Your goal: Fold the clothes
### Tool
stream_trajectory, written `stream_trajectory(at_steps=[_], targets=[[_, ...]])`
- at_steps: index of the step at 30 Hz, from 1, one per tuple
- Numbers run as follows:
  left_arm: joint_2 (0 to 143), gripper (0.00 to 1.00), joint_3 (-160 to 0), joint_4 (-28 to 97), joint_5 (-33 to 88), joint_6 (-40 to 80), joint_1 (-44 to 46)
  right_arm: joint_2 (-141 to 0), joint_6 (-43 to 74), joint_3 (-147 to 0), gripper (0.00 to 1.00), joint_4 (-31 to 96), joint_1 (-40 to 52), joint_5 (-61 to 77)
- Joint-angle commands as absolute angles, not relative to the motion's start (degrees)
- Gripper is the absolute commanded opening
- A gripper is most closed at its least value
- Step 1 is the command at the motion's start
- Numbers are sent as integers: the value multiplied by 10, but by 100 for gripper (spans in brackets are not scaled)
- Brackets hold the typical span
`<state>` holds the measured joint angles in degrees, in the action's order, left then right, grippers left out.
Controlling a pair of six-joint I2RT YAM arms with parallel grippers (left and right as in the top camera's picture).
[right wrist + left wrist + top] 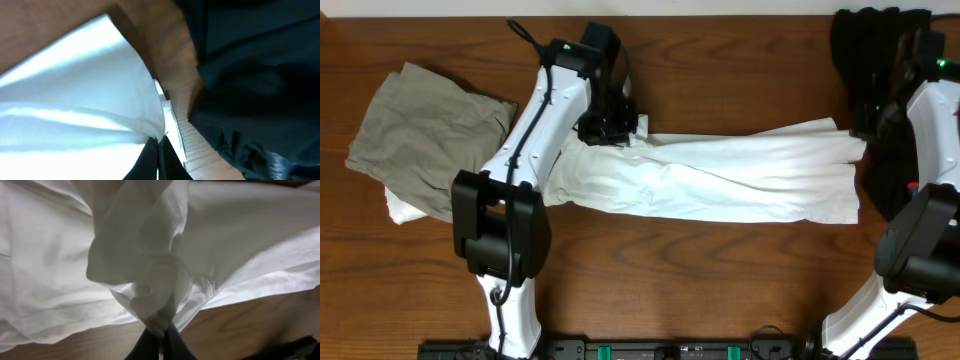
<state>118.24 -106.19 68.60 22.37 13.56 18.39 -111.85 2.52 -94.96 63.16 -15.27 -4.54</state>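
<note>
A large white T-shirt [720,180] lies stretched in a long band across the middle of the wooden table [720,290]. My left gripper [618,128] is at the shirt's left end. In the left wrist view this gripper [161,339] is shut on a bunched fold of the white fabric [150,300], lifted a little off the wood. My right gripper [865,140] is at the shirt's far right corner. The right wrist view shows that gripper [159,145] shut on the thin edge of the white cloth [75,115].
A crumpled olive garment [420,130] lies at the left, clear of the shirt's left end. A black garment [875,50] is heaped at the back right, close beside the right gripper and dark in the right wrist view [250,75].
</note>
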Motion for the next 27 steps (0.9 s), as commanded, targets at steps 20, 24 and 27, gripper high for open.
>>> stream_trajectory(at_steps=[20, 24, 27], targets=[[1177, 6, -997, 694, 229, 138, 187, -1109, 25, -837, 1, 596, -169, -112], [1177, 6, -996, 700, 229, 138, 187, -1109, 27, -837, 7, 615, -169, -112], [1177, 6, -996, 704, 229, 138, 187, -1109, 27, -837, 9, 634, -169, -111]])
